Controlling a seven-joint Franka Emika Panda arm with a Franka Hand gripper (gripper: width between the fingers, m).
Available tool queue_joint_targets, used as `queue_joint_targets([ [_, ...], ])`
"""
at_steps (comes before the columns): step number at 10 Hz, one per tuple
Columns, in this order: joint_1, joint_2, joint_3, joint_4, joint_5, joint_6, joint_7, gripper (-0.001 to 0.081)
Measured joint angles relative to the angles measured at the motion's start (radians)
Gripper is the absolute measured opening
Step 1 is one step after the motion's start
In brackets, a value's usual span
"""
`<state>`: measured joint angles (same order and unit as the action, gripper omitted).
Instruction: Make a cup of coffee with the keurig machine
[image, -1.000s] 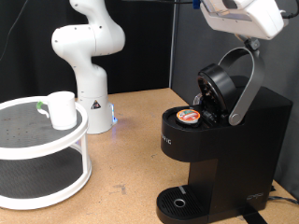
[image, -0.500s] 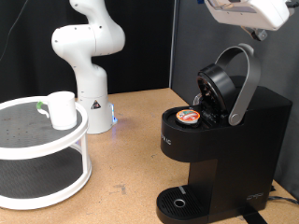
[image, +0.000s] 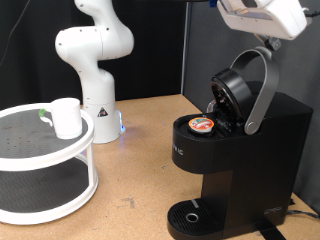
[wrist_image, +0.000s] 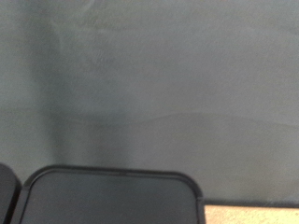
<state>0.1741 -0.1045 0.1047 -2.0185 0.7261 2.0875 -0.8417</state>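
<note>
The keurig machine (image: 235, 150) stands at the exterior view's right. Its lid is raised, with the silver-grey arched handle (image: 262, 85) up. A pod with an orange foil top (image: 203, 124) sits in the open holder. The drip tray (image: 190, 217) is bare. The white cup (image: 66, 117) stands on the top tier of a white round stand (image: 40, 165) at the left. My gripper (image: 268, 44) hangs at the top right, just above the lid handle; its fingers are barely visible. The wrist view shows no fingers, only the machine's black top (wrist_image: 107, 196) and a grey backdrop.
The robot's white base (image: 95, 60) stands at the back, between the stand and the machine. The wooden table (image: 135, 170) runs between them. A dark curtain hangs behind.
The hand rose and shifted slightly right above the lid handle, then came down a little. The lid, pod and cup have not moved.
</note>
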Motion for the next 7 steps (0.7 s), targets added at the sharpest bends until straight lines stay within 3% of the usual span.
queue_joint_targets([
  [7, -0.005, -0.008, -0.001, -0.012, -0.038, -0.014, 0.0, 0.0],
])
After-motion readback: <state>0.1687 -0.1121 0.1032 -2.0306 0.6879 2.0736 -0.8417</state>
